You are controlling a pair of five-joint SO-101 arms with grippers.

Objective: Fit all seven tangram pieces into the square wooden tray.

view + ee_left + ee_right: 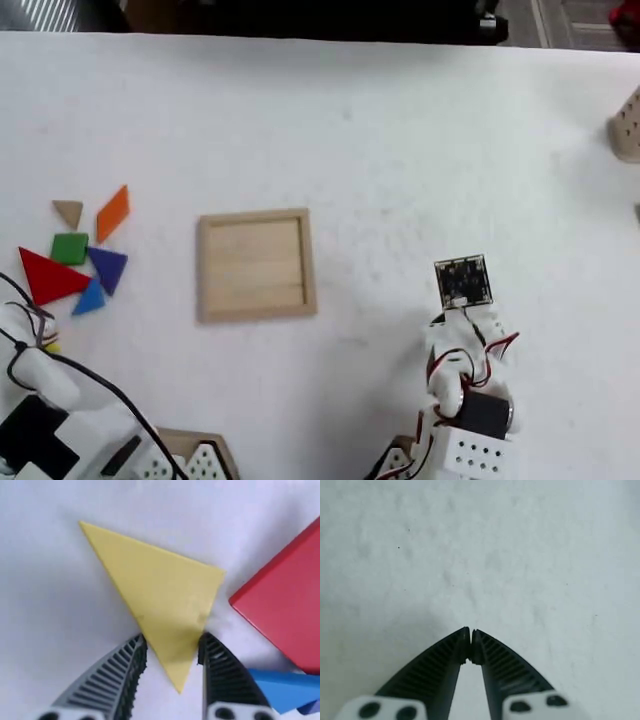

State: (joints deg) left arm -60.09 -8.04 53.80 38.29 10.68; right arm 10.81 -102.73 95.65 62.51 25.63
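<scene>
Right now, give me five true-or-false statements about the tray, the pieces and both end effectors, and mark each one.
1. The wooden tray holds no pieces. True.
2. The right end effector is open. False: its fingertips meet, over the bare table.
3. The left end effector has a corner of the yellow triangle between its fingers. True.
4. The green square lies inside the tray. False: it lies on the table, apart from the tray.
5. The red triangle touches the tray. False: bare table separates them.
</scene>
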